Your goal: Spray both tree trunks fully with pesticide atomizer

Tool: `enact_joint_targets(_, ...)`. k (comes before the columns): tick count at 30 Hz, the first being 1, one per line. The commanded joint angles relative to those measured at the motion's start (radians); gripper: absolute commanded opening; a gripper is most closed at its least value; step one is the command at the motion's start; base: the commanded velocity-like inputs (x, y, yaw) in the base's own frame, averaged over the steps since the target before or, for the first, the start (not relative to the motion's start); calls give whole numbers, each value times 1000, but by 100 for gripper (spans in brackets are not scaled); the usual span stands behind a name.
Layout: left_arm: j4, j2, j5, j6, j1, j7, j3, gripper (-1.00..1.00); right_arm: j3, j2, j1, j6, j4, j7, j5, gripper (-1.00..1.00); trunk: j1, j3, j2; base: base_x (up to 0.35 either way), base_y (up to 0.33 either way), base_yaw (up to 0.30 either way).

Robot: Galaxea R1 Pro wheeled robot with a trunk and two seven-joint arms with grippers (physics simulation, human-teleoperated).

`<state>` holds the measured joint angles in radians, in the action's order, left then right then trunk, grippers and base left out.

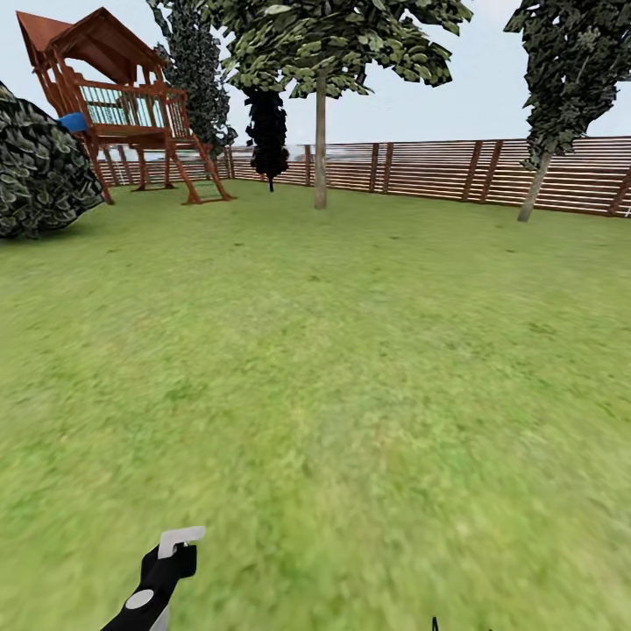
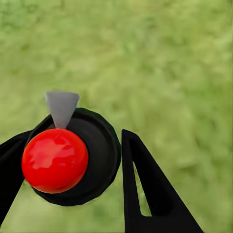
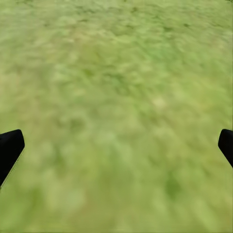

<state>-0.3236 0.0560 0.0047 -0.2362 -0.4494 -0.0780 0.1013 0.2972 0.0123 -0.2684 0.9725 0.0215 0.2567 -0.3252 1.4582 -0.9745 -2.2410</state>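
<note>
Right now my left end effector (image 1: pixel 172 552) is pinching the pesticide atomizer (image 2: pixel 99 150) round its black body, grey trigger head poking out front. I'm judging it light, rigid, prob slick plastic, so I'm gripping the body, not the trigger. Right end effector (image 3: pixel 116 145) is hanging spread, empty, over the floor (image 1: pixel 350 394). I'm seeing open lawn fwd; the trees (image 1: pixel 320 149) are standing far off by the fence (image 1: pixel 438 171).

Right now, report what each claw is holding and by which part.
The left claw holds the pesticide atomizer by its round black body, with the grey trigger head clear. The right claw is open and holds nothing.
</note>
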Motion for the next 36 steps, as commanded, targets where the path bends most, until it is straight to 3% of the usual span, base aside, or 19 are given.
enact_joint_targets(1, 0, 0, 0, 0, 0, 0, 0, -100, 0, 0, 0, 0, 0, 0, 0, 100, 0, 0, 0, 337, 0, 0)
enact_joint_targets(36, 0, -1, -2, 0, 0, 1, -1, -100, 0, 0, 0, 0, 0, 0, 0, 100, 0, 0, 0, 337, 0, 0)
